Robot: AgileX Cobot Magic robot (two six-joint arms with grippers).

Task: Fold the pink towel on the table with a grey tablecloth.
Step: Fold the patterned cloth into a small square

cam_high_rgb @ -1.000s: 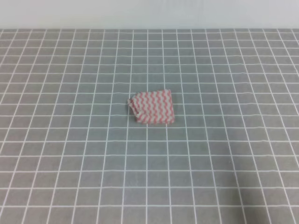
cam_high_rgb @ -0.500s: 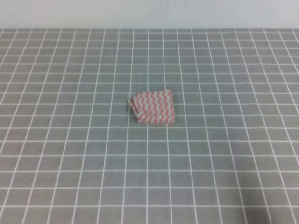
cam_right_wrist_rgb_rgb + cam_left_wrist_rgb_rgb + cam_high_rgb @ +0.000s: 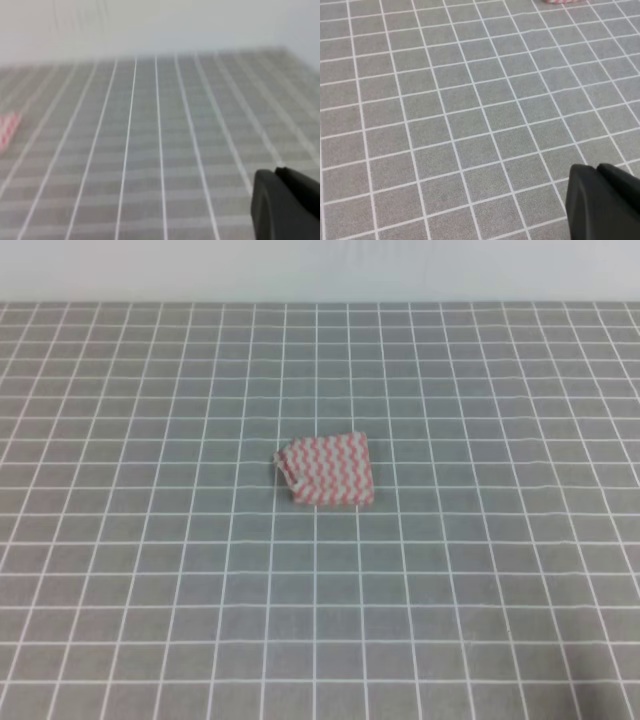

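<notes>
Exterior high: the pink towel [image 3: 326, 469] lies folded into a small packet near the middle of the table with a grey tablecloth [image 3: 480, 570]; no arm shows.
Left wrist: left gripper [image 3: 603, 202] is a dark corner at lower right, opening impossible to judge; towel edge at the top border.
Right wrist: right gripper [image 3: 286, 204] likewise unclear; towel at the left edge.
Writing: none legible.

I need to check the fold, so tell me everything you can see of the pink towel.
The pink towel is a small thin cloth with pink-red and white zigzag stripes. It lies flat near the middle of the grey grid tablecloth, already folded into a compact, roughly square packet, slightly skewed, with layered edges bunched at its left side. Only the tablecloth touches it; no gripper is on it. The wrist views catch just slivers of it.
</notes>
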